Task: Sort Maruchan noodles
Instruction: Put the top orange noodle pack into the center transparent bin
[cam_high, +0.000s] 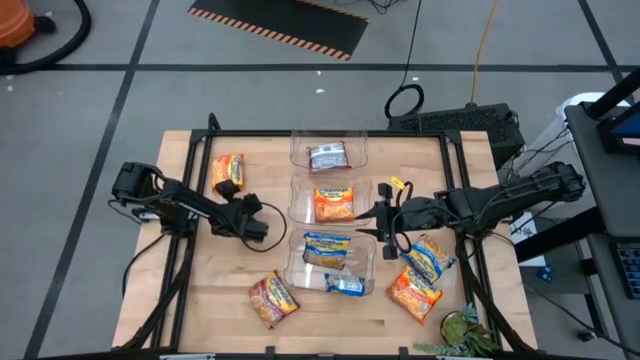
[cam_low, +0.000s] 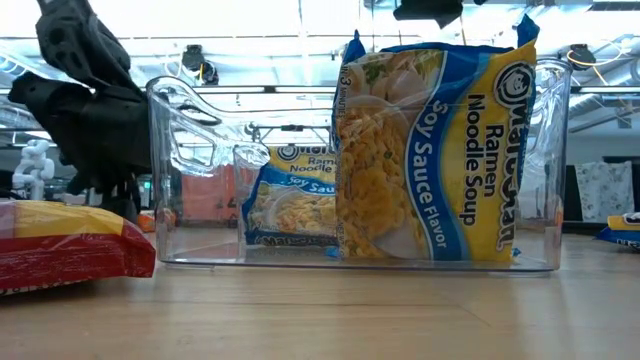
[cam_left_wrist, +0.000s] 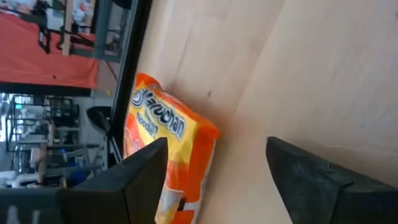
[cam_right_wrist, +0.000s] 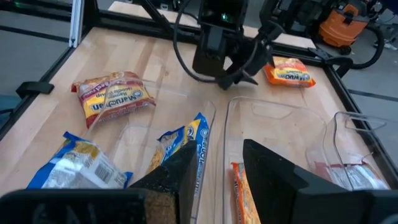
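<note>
Three clear bins stand in a column at the table's middle. The far bin (cam_high: 328, 152) holds a reddish-brown packet, the middle bin (cam_high: 333, 201) an orange one, and the near bin (cam_high: 330, 262) two blue-and-yellow ones (cam_low: 435, 150). Loose Maruchan packets lie flat on the table: orange (cam_high: 227, 172) at the far left, reddish-brown (cam_high: 272, 298) at the near left, blue-and-yellow (cam_high: 428, 258) and orange (cam_high: 413, 293) at the near right. My left gripper (cam_high: 262, 228) (cam_left_wrist: 216, 142) is open and empty, left of the bins. My right gripper (cam_high: 383, 222) (cam_right_wrist: 217, 149) is open and empty, at the bins' right side.
A dark metal frame (cam_high: 205, 140) runs along the table's edges. A green leafy thing (cam_high: 462, 330) lies at the near right corner. Bare wood (cam_high: 330, 325) shows in front of the near bin and between the left packets.
</note>
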